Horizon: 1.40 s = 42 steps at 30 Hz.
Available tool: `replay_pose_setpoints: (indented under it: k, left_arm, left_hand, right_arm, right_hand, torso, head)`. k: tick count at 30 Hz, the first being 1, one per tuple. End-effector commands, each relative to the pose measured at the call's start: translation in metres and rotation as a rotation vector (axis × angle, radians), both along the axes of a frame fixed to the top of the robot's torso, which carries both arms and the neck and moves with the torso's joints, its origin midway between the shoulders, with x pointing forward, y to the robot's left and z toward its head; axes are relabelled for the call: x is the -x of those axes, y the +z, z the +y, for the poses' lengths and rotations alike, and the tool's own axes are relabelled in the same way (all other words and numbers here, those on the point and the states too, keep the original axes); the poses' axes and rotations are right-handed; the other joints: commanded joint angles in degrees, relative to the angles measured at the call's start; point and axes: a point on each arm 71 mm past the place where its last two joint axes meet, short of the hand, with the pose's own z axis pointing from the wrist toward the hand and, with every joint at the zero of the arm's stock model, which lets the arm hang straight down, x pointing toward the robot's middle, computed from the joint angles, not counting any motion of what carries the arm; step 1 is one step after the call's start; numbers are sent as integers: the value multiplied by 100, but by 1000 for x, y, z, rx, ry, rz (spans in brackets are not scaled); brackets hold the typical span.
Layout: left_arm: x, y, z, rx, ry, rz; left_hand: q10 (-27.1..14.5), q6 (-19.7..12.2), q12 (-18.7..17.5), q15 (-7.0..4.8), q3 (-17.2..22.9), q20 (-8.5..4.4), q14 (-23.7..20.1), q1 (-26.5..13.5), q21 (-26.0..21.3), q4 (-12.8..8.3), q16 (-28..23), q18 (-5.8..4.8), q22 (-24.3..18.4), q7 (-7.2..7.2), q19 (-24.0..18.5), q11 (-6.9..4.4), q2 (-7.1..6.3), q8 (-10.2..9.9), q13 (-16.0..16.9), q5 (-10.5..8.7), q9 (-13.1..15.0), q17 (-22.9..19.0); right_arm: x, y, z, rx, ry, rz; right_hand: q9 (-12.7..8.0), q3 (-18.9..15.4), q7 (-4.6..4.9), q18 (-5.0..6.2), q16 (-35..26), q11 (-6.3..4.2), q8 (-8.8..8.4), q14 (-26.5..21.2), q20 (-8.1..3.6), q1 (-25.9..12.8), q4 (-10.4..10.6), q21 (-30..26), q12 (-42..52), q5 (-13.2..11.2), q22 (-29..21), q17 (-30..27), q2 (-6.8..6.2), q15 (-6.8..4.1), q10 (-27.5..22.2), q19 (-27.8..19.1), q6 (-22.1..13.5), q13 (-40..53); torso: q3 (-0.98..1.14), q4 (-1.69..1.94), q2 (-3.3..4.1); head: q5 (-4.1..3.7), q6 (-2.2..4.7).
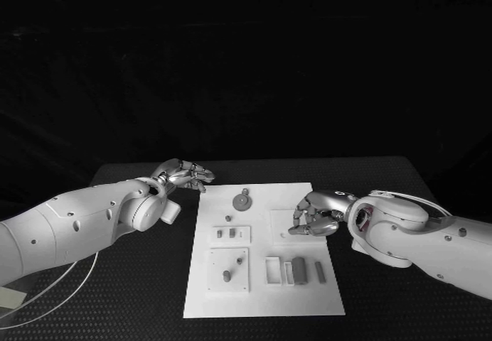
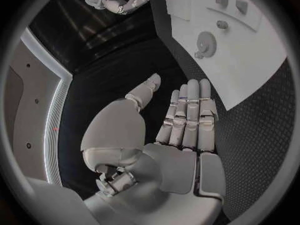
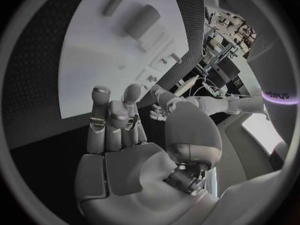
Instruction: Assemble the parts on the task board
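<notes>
- Your left hand (image 1: 183,175) hovers over the desk (image 1: 143,284) beside the task board (image 1: 261,298), fingers (image 2: 187,115) straight, holding nothing.
- Your right hand (image 1: 316,214) hangs over the board's edge, fingers (image 3: 112,115) loosely curled, empty; small parts (image 1: 299,268) lie nearby.

**Both hands empty at the task board**

The left hand (image 1: 185,175) hovers just off the task board (image 1: 264,302)'s far left corner, fingers straight and together, holding nothing. The right hand (image 1: 316,215) hangs over the board's right edge, fingers curled inward, palm empty. Both white arms reach in from opposite sides.
</notes>
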Motion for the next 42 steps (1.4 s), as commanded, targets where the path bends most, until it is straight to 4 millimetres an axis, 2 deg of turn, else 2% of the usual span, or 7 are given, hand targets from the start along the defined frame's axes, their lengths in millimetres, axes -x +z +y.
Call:
replay_pose_setpoints:
  k: [1,3,7,13,18,30,42]
  left_arm:
    - [0,1,-2,14,-11,-4]
    - [0,1,-3,15,-14,-3]
    - [0,1,-3,15,-17,1]
    - [0,1,-3,15,-19,5]
    - [0,0,-4,16,-23,7]
    - [1,0,-3,16,-23,10]
    - [0,0,-3,17,-25,12]
  left_hand:
    - [-1,-2,16,19,-39,5,-16,-51,-28,-4,-12,48,-5,-14,24,25,-12,9,8,3,1,5]
    - [-1,-2,16,19,-42,5,-16,-55,-28,-2,-13,47,-5,-14,24,25,-13,10,9,3,1,6]
    - [-2,-1,15,19,-45,5,-16,-62,-29,2,-14,47,-5,-14,25,25,-13,11,9,3,1,7]
    - [-5,-2,13,20,-53,6,-19,-81,-31,15,-17,47,-5,-15,23,27,-15,14,10,3,0,9]
    - [-7,-2,12,21,-58,7,-21,-97,-33,26,-19,46,-6,-15,22,27,-15,15,11,3,-1,10]
    - [-10,-4,11,22,-66,7,-25,-128,-36,53,-24,47,-6,-16,21,28,-15,17,13,4,-2,14]
    - [-12,-10,10,22,-70,7,-27,-150,-38,73,-27,47,-7,-14,19,28,-16,16,14,4,-5,16]
  right_arm:
    - [5,-15,-11,71,-114,222]
    - [7,-19,-16,71,-156,280]
    - [12,-23,-19,81,-189,352]
    - [23,-35,-20,161,-162,485]
    - [26,-39,-19,190,-155,499]
    - [28,-54,-14,223,-159,500]
    - [28,-66,3,256,-134,435]
  right_hand:
    - [67,-20,-19,224,139,-33,40,11,-20,-99,137,64,295,-21,132,106,6,-44,-138,18,83,370]
    - [132,-47,-31,224,248,-46,43,-23,-38,-212,297,96,500,-37,134,208,-11,-54,-229,-10,102,663]
    - [192,-104,-55,224,333,-58,75,-43,-45,-346,437,109,663,-26,131,290,28,-69,-231,-50,181,865]
    - [308,-348,-132,224,559,-152,139,27,-115,-746,752,199,1052,-40,139,749,294,-147,-89,-67,363,1261]
    - [401,-435,-175,224,612,-176,178,41,-155,-793,840,260,1246,-50,137,885,313,-179,-109,-106,432,1497]
    - [451,-486,-175,224,624,-176,148,36,-166,-825,976,311,1301,-48,134,921,242,-181,-149,-140,409,1616]
    - [464,-505,-152,224,594,-154,85,3,-162,-786,1063,333,1290,-49,127,874,150,-160,-177,-174,350,1664]
  torso:
    - [6,-6,6]
    - [1,-7,2]
    - [-7,6,6]
    - [-15,11,6]
    - [-26,8,6]
    - [-22,20,6]
    - [-16,24,4]
  head:
    - [-29,-12]
    - [-44,-13]
    - [-76,-27]
    - [-105,-53]
    - [-127,-72]
    - [-155,-110]
    - [-138,-129]
